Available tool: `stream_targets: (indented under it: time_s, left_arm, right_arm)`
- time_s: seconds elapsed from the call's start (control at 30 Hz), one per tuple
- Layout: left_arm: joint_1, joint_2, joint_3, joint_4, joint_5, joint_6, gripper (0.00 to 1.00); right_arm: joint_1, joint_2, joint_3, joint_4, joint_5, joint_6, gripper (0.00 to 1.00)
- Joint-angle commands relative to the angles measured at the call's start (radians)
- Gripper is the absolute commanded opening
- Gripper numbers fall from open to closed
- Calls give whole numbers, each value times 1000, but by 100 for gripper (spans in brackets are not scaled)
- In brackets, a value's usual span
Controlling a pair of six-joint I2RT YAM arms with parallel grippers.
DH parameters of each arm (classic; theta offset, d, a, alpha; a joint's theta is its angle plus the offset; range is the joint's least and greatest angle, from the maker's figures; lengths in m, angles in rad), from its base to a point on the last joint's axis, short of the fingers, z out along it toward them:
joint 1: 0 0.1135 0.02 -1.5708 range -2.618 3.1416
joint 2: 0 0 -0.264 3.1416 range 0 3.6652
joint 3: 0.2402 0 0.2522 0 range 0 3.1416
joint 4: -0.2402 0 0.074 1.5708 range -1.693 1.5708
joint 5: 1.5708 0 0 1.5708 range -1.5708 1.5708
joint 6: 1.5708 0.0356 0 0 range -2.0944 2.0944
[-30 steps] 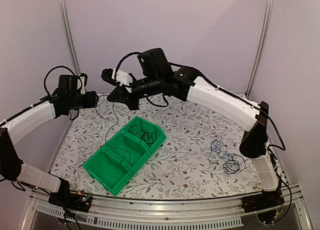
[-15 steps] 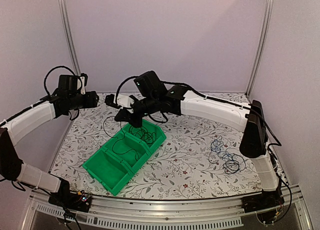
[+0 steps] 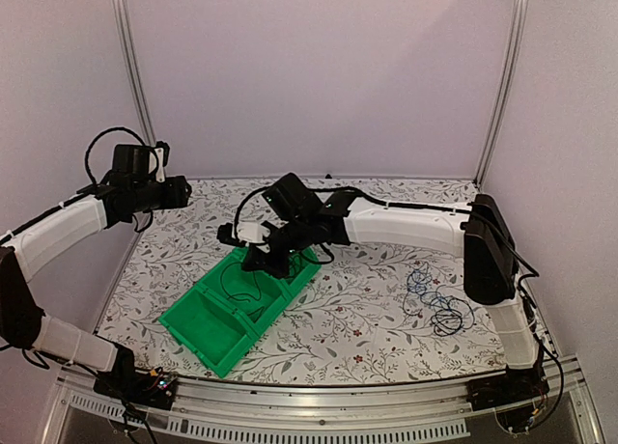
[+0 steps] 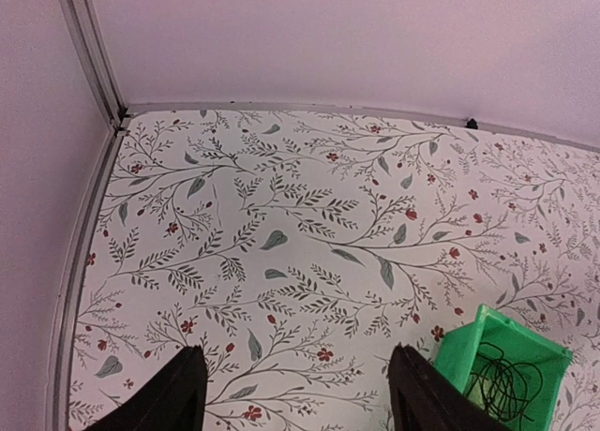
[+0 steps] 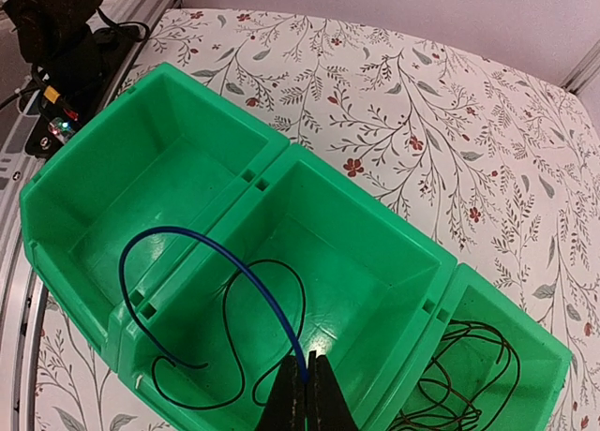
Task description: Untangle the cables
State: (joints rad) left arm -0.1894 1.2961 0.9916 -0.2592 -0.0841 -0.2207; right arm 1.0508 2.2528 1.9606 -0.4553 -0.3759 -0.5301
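Note:
My right gripper is shut on a thin blue cable just above the middle compartment of the green bin. The cable arcs up and left from the jaws, and a dark loop of cable lies on that compartment's floor. A coil of black cables fills the end compartment beside it. From above, the right gripper hangs over the bin. A blue and black tangle of cables lies on the table to the right. My left gripper is open, holds nothing, and is raised at the far left.
The bin's near compartment holds nothing. The left arm reaches along the table's left side. The bin's corner shows at the lower right of the left wrist view. Walls and metal posts enclose the floral table.
The right arm has come almost straight down from high above the bin, lowering the held cable into the middle compartment. The left arm has not moved.

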Motion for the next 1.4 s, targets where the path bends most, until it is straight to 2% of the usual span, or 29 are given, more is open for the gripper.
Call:
stream_targets:
  time_s: [0.0,0.23,0.63,0.7,0.77,0.83,1.13,1.27,1.37]
  left_arm:
    - [10,-8,-11,15,13,-3,67]
    - [10,-4,-11,15,21,-5,67]
    - [10,-6,-12,13,25,-6,67]
    - [10,-6,-12,12,24,-5,67]
    - [10,-6,-12,13,27,-6,67]
    - [10,-6,-11,13,26,-6,67]
    - [10,-5,-16,21,41,-3,67]
    - [10,-31,-45,80,137,19,67]
    - [3,-77,-90,147,222,46,65]
  right_arm:
    - [-3,-3,52,-23,13,36,0]
    - [6,81,123,-70,137,56,0]
    - [52,125,147,-104,202,22,2]
    - [56,134,152,-114,200,22,9]
    - [58,134,152,-118,205,19,27]
    - [60,129,153,-122,216,11,36]
    - [60,25,131,-190,250,-35,47]
    - [58,-81,39,-174,241,-57,55]
    - [57,-152,0,-176,241,-66,57]
